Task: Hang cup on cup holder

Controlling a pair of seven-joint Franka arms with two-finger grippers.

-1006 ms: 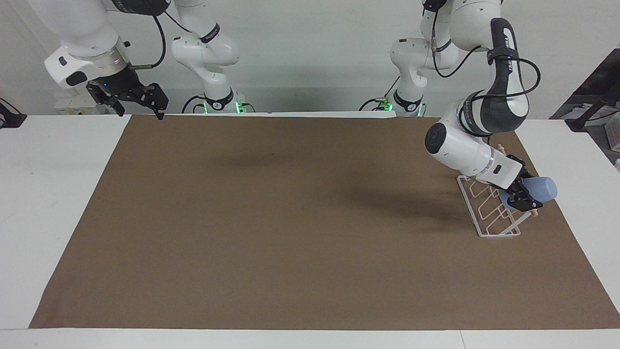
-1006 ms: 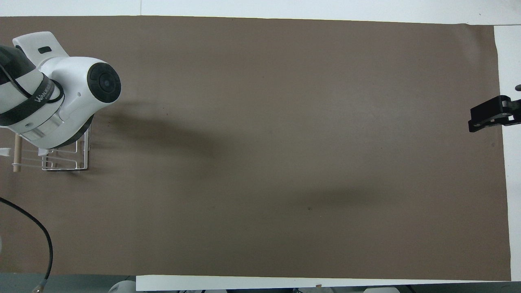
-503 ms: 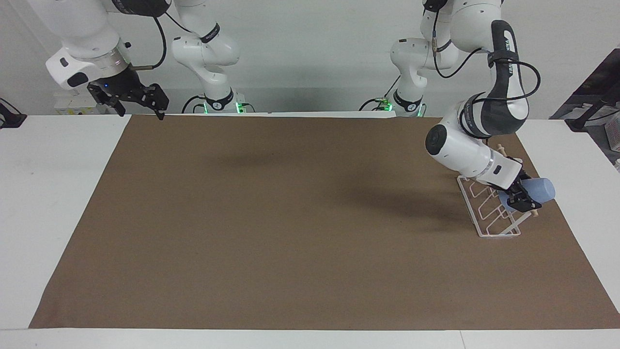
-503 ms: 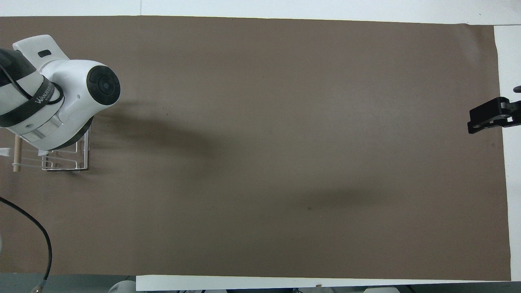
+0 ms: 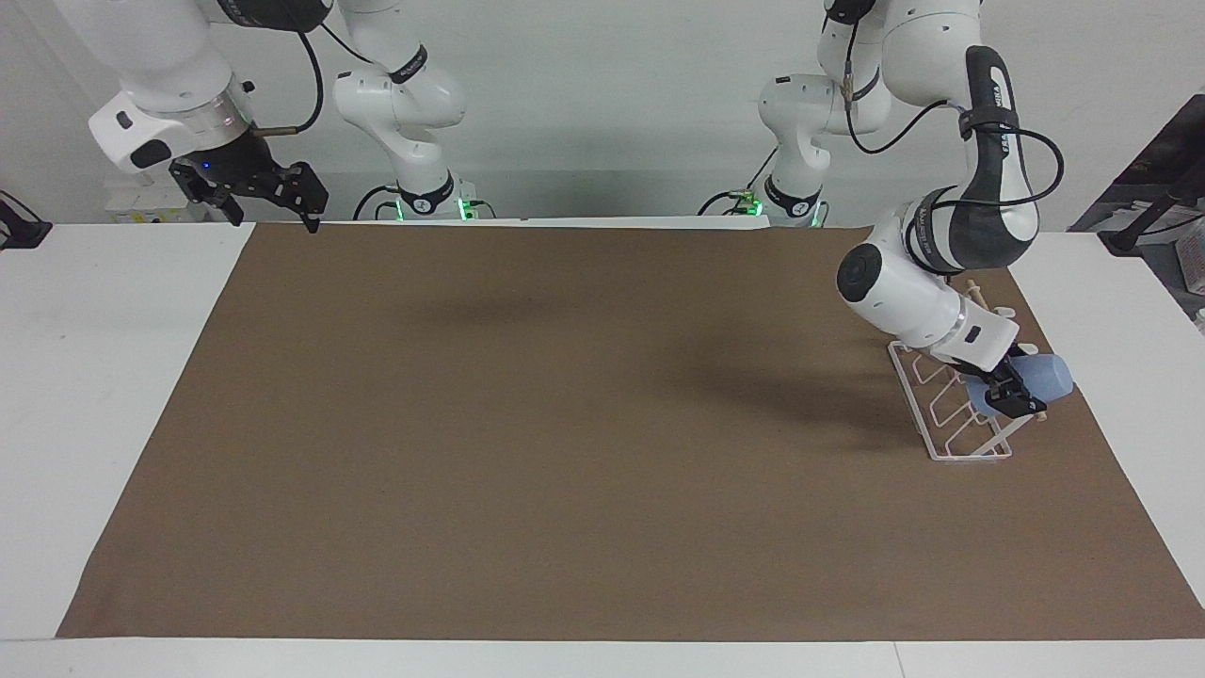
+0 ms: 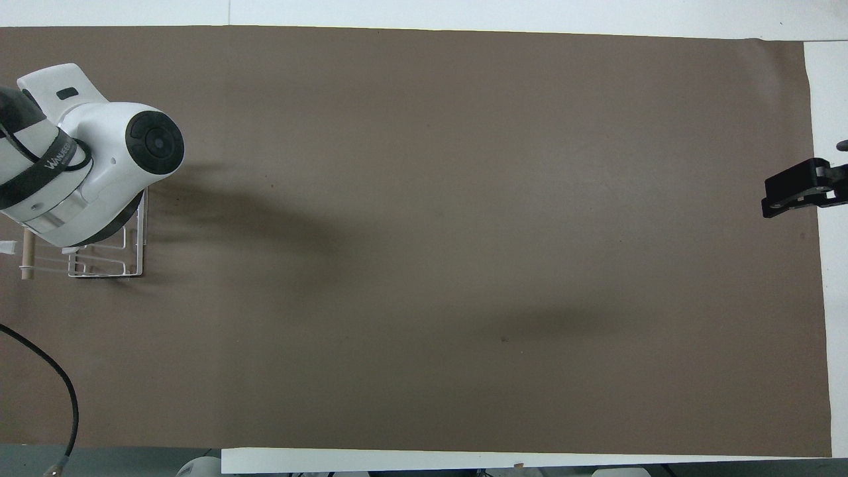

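The light-blue cup (image 5: 1045, 378) lies tilted on its side at the top of the cup holder (image 5: 944, 417), a white wire rack with a wooden rod, at the left arm's end of the table. My left gripper (image 5: 1007, 394) is shut on the cup, over the end of the rack farther from the robots. I cannot tell whether the cup sits on a wire loop. In the overhead view the left arm's wrist (image 6: 99, 172) hides the cup and gripper; only part of the rack (image 6: 109, 268) shows. My right gripper (image 5: 273, 217) waits, open and empty, above the middle of the table's right-hand end.
A brown mat (image 5: 565, 424) covers most of the white table (image 5: 85, 377). A black cable (image 6: 63, 391) hangs by the left arm near the robots' edge. The right gripper (image 6: 792, 191) shows at the mat's edge in the overhead view.
My left gripper has moved a little lower and closer onto the rack with the cup, its wrist shifting slightly. The right arm has not moved.
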